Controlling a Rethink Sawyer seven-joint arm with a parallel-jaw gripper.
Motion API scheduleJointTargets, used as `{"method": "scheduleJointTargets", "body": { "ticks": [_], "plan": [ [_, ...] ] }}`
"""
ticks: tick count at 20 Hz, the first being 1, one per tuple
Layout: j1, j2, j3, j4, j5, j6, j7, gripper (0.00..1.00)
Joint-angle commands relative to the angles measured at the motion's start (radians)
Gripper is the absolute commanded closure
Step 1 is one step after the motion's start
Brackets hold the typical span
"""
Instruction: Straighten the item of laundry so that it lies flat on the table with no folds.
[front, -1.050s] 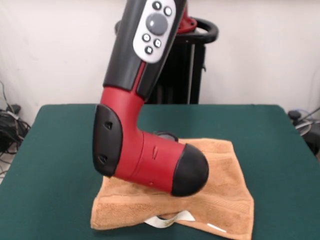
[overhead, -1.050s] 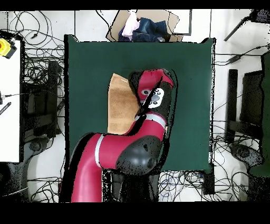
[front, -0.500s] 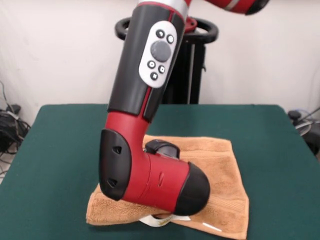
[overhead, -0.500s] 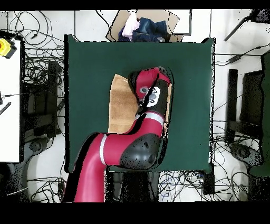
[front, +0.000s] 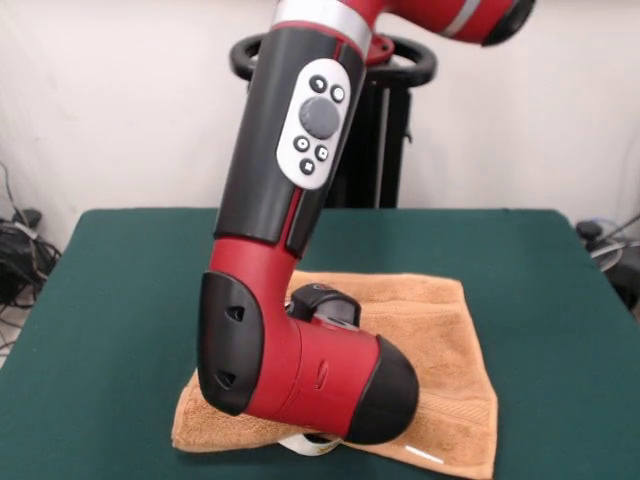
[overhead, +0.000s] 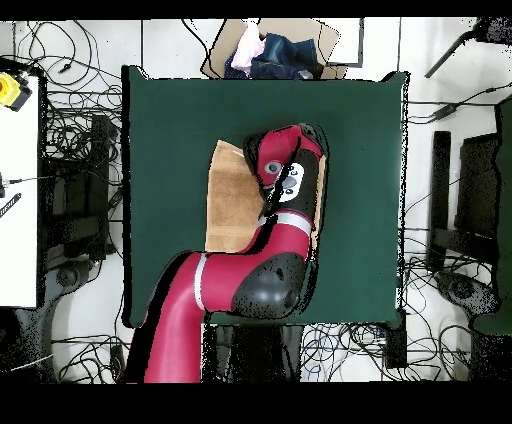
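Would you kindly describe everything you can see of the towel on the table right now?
The towel is orange-tan terry cloth with woven band stripes near one end. It lies on the green table, toward the edge nearest the front camera, mostly spread out though not smooth. The arm hangs low over its middle and hides much of it. At its near edge sit a small white label and a whitish curved piece, partly hidden.

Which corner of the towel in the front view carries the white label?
The near right corner of the towel, where a white label shows; the other corners show none.
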Motion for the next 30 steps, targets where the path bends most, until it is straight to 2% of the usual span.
{"method": "scheduleJointTargets", "body": {
  "ticks": [1, 3, 9, 11, 18, 22, 24, 30],
  "plan": [
    [-0.044, 0.098, 0.118, 0.125, -0.04, -0.343, 0.064, 1.0],
    [-0.061, 0.03, 0.17, 0.237, -0.019, -0.565, 0.082, 1.0],
    [-0.097, -0.089, 0.242, 0.429, -0.008, -0.844, 0.082, 1.0],
    [-0.102, -0.117, 0.25, 0.475, -0.016, -0.884, 0.073, 1.0],
    [-0.063, -0.088, 0.185, 0.45, -0.088, -0.763, 0.074, 1.0],
    [-0.064, -0.074, 0.182, 0.445, -0.097, -0.806, 0.095, 1.0],
    [-0.08, -0.097, 0.204, 0.489, -0.093, -0.909, 0.102, 1.0],
    [-0.057, -0.081, 0.165, 0.472, -0.134, -0.834, 0.09, 1.0]
  ]
}}
